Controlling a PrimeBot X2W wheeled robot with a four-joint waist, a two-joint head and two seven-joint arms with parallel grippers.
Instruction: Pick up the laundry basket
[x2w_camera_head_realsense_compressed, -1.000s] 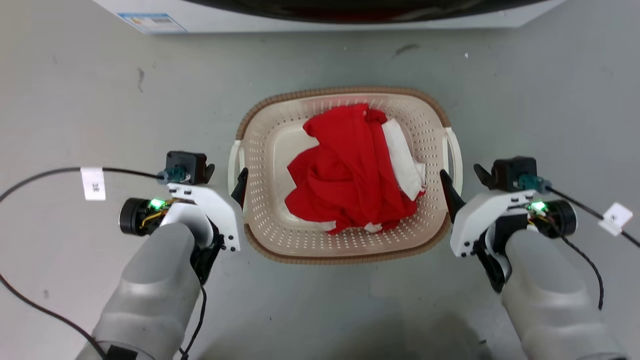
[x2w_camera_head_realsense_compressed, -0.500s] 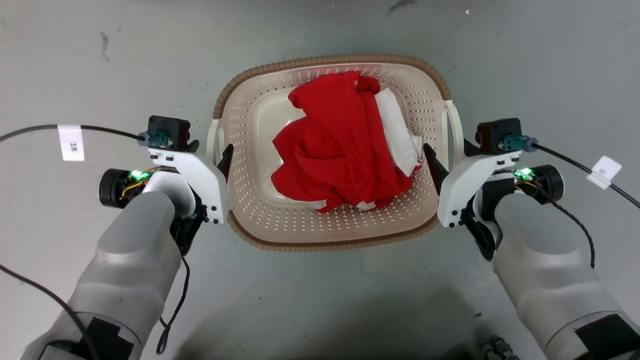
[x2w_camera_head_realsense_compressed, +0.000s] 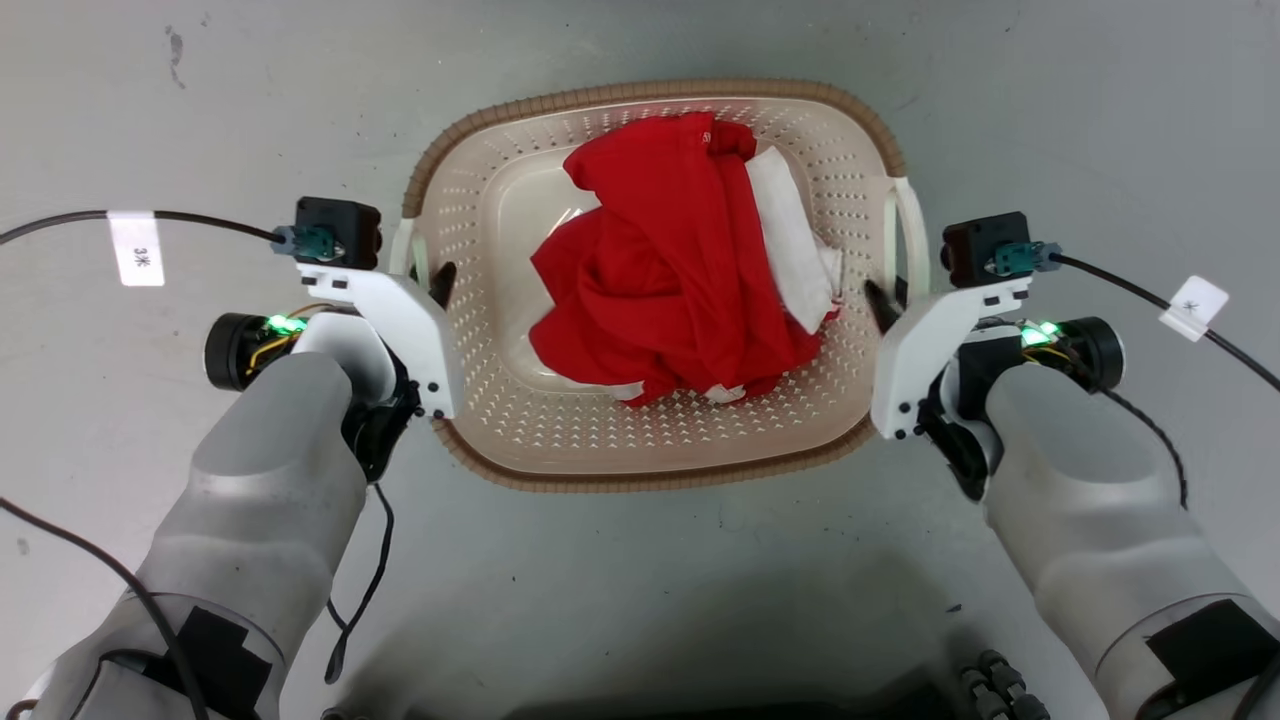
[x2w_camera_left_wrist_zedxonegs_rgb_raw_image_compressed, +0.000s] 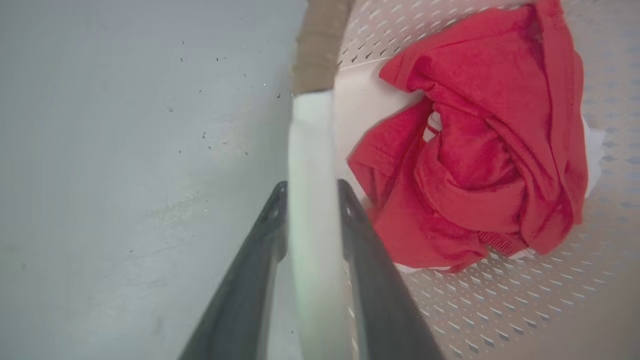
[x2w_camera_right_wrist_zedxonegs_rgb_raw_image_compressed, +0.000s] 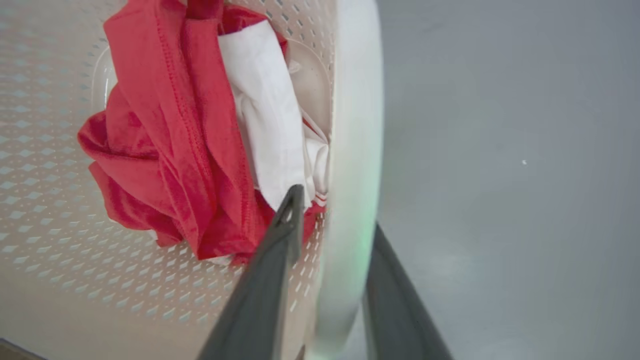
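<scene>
Straddling laundry basket (x2w_camera_head_realsense_compressed: 650, 440) handles, left gripper (x2w_camera_left_wrist_zedxonegs_rgb_raw_image_compressed: 311, 192), right gripper (x2w_camera_right_wrist_zedxonegs_rgb_raw_image_compressed: 332, 210)

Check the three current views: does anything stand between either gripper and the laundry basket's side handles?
Nothing visible does. The left gripper straddles the white left handle of the laundry basket, and the right gripper straddles the right handle. The red clothing lies inside, clear of both handles.

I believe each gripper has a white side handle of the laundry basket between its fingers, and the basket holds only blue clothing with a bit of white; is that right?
Not quite: the clothing is red, not blue, as the head view shows. The rest stands: the left gripper and right gripper each straddle a white handle of the laundry basket, and a white garment lies beside the red.
</scene>
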